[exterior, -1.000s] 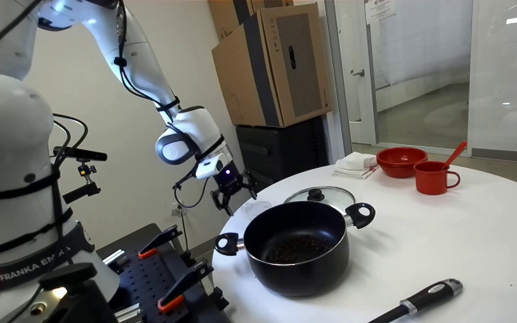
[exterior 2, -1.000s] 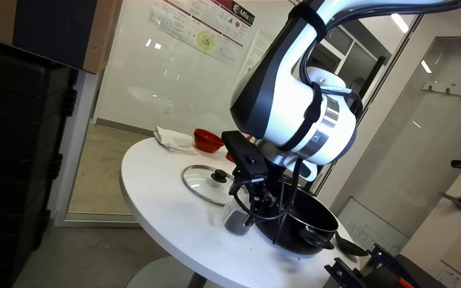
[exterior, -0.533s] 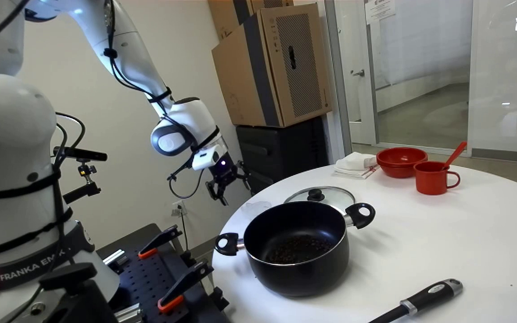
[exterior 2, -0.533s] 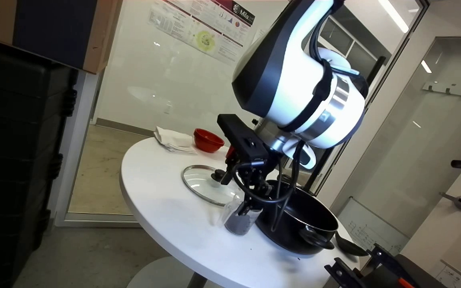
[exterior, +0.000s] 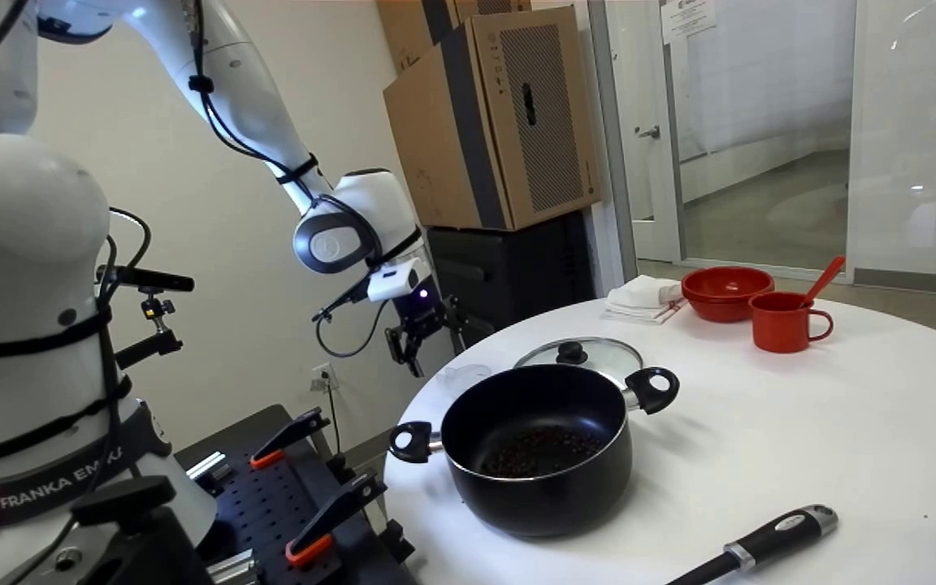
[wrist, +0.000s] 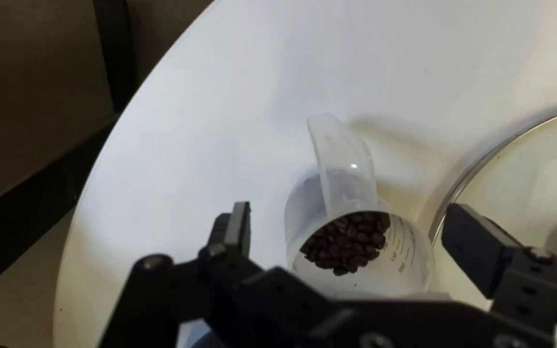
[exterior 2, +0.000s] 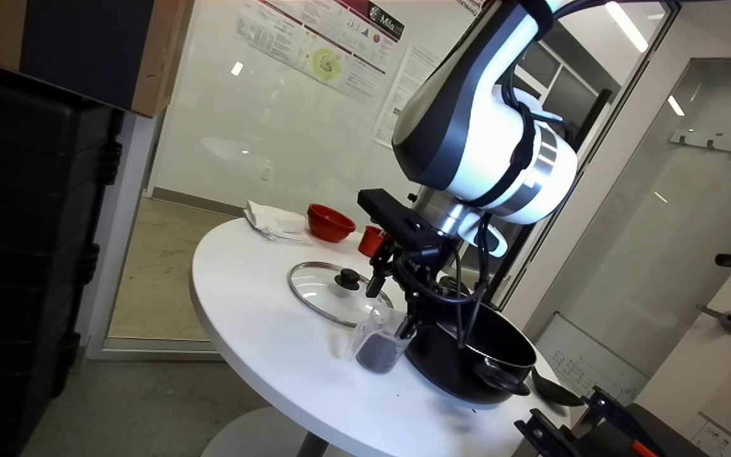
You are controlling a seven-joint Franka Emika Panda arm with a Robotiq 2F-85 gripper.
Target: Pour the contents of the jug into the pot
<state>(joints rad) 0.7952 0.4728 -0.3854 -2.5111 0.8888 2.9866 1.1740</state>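
The jug [exterior 2: 378, 352] stands upright on the table, between the lid and the pot. In the wrist view the see-through jug [wrist: 404, 275] holds dark beans, and its handle points away from my gripper. In an exterior view the jug [exterior: 461, 376] shows faintly behind the pot. The black pot [exterior: 537, 496] stands on the table with dark beans on its bottom; it also shows in an exterior view [exterior 2: 467, 362]. My gripper [exterior: 438, 359] is open and empty. It is above the jug [exterior 2: 388, 314], and in the wrist view its fingers [wrist: 346, 212] lie either side of the jug's mouth, apart from it.
The glass lid [exterior 2: 324, 295] with a black knob lies beside the jug and pot. Red bowls [exterior: 728, 294], a red cup [exterior: 781, 323] with a red utensil and a white cloth [exterior: 643, 299] are farther off. A black-handled utensil [exterior: 785, 536] lies near the pot. The table edge [wrist: 128, 104] is near the jug.
My gripper has risen away from the jug, then shifted a little sideways. It stays open. The jug, pot and lid have not moved.
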